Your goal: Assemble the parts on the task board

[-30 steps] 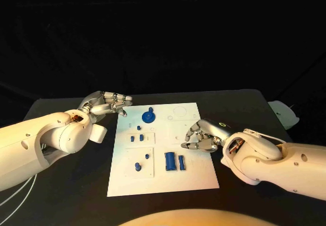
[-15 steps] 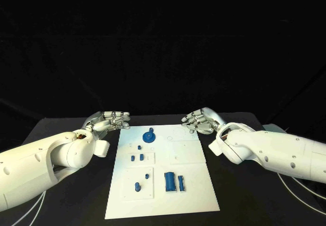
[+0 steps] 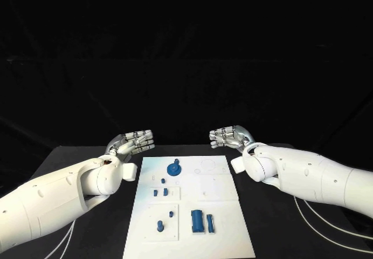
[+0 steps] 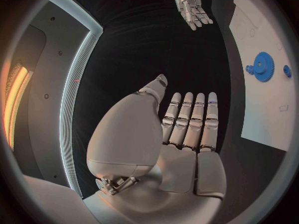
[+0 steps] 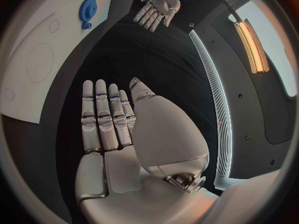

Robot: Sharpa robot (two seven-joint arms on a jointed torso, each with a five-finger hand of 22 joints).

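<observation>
The left hand [image 3: 133,142] has shifted slightly by the task board [image 3: 221,216] and now hovers flat and empty above the bench [image 3: 93,156], fingers straight and side by side, just past the board's far left corner. On the board itself the blue gear [image 3: 174,169] stands near the far end, small blue pegs [image 3: 159,192] sit in the middle-left panel, another blue piece [image 3: 160,225] lies lower down, and two blue blocks [image 3: 202,222] rest side by side near the front. The right hand [image 3: 230,136], a second ago curled low over the board's right edge, has moved away toward the far side to mirror the left, palm open and holding nothing. With both hands withdrawn and empty, I'd guess one step has finished and no part is in play.
</observation>
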